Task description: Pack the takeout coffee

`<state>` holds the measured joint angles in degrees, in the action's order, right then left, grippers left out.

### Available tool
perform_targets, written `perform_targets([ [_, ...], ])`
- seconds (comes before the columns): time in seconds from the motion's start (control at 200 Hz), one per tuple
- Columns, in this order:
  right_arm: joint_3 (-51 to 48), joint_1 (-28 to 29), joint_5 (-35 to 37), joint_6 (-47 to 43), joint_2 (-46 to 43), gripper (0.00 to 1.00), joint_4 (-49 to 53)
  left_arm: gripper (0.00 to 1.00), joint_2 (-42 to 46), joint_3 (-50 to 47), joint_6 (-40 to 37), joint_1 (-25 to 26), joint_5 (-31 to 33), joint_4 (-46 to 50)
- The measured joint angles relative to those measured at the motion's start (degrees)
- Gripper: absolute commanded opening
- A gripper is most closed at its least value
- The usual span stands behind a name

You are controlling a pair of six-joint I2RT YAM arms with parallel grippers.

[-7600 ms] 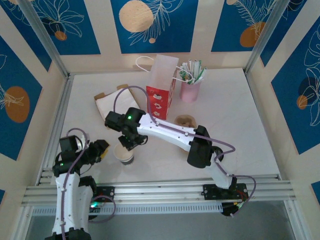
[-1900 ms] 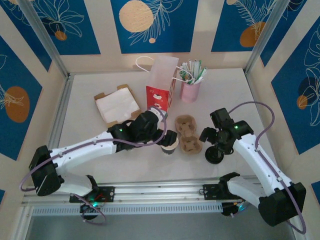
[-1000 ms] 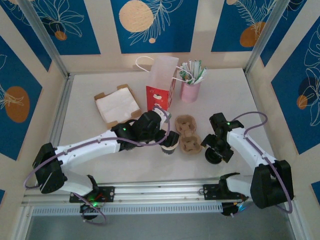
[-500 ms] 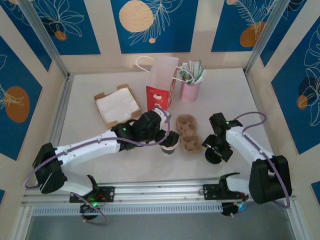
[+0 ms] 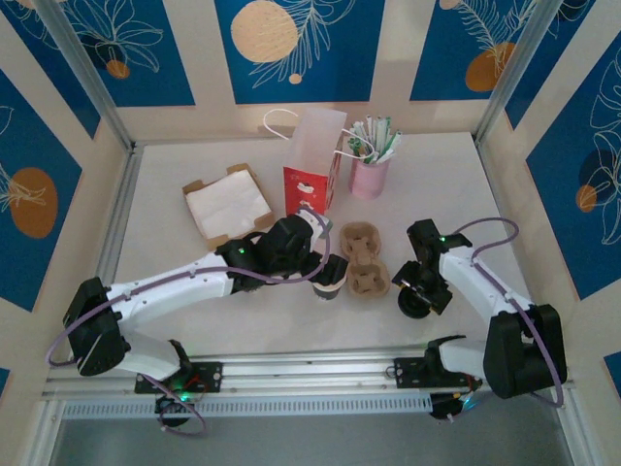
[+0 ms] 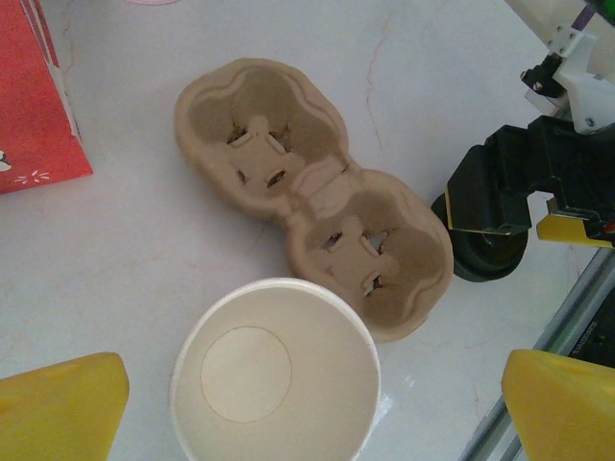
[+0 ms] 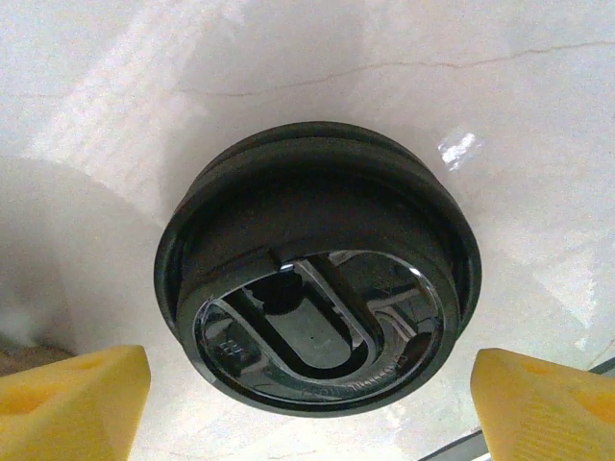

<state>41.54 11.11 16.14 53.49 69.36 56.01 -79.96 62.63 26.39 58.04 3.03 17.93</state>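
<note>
Lowered since earlier, the right hand [image 7: 307, 403] straddles the black lid [image 7: 317, 288], released. The left hand [image 6: 307, 408], released, hovers above the cup [image 6: 276, 370]. Seemingly the lidding step: next, clench the lid squarely.

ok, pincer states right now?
Left pincer: open, hovering above the white paper cup, not gripping.
Right pincer: open, straddling the round black plastic lid.

The lid [image 7: 317, 303] is glossy black plastic, with bright reflections on its moulded ridges. The cup [image 6: 276, 376] is white paper, smooth and matt inside. The carrier [image 6: 312, 206] is brown moulded pulp, rough and dull. The table [image 7: 288, 58] is white, smooth and faintly veined like marble, with a soft sheen. The bag [image 5: 310, 194] is red printed paper; the rail [image 5: 310, 369] is ribbed bare metal.
</note>
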Motion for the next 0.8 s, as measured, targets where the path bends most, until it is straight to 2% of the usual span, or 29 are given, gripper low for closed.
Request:
perform_targets([
  [0.28, 0.1, -0.8, 0.2, 0.0, -1.4, 0.86, 0.6, 1.0, 0.0, 0.0, 0.0, 0.0, 0.0, 0.0],
  [0.8, -1.2, -1.3, 0.0, 0.0, 1.8, 0.86, -1.7, 1.0, 0.0, 0.0, 0.0, 0.0, 0.0, 0.0],
])
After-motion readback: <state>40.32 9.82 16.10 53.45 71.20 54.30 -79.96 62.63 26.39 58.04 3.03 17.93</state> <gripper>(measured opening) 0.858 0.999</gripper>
